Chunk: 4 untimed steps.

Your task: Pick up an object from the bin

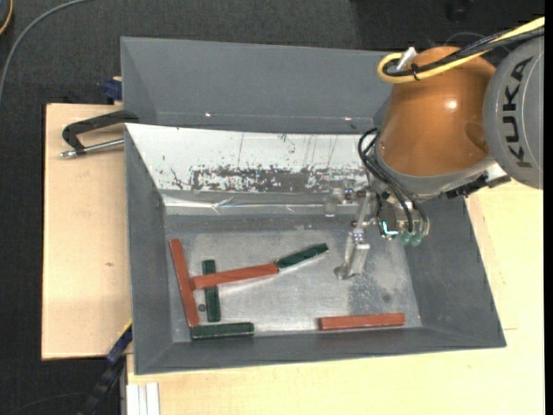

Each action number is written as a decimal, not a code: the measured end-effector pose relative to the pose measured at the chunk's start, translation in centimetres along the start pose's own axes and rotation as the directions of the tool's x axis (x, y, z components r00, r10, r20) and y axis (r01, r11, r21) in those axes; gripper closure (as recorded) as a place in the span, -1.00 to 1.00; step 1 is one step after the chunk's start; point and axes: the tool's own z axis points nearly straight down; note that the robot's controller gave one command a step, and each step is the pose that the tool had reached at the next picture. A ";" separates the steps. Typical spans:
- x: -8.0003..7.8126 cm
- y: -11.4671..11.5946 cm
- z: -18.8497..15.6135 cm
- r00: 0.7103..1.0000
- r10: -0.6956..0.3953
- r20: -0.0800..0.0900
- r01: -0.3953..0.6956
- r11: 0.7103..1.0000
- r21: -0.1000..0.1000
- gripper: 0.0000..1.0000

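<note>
**A:** The gripper (350, 264) hung low over bare floor in the right half of the grey bin (143, 232), under the robot's orange wrist cover (432, 115). I could not tell whether it was open or closed, and nothing showed in its grasp.

**B:** Where were the things to pick?

**A:** A dark green stick (302, 255) lay near the gripper's left, end to end with a long red stick (242, 274). A red bar (361, 322) lay along the front wall. More red and green sticks lay crossed at the left.

**B:** What could have gone wrong?

**A:** Going straight down, it would probably have grasped nothing. The sticks lay flat and thin, so one might have slipped away. The red bar had little room beside the wall.

**B:** Anything hard to make out?

**A:** The gripper's tip blended into the shiny, scuffed floor, so contact was unclear. The wrist cover hid the back right corner.
</note>
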 end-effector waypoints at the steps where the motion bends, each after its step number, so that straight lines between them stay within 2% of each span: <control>1: 1.1 0.6 15.0 0.993 -0.122 -0.001 0.122 0.993 0.000 -1.00; 2: -7.0 3.9 15.4 0.956 -0.293 0.015 0.293 0.956 0.002 -1.00; 3: -6.9 3.9 15.5 0.956 -0.292 0.013 0.292 0.956 0.002 1.00; 4: -5.9 7.3 1.9 0.873 -0.488 0.016 0.488 0.873 0.006 1.00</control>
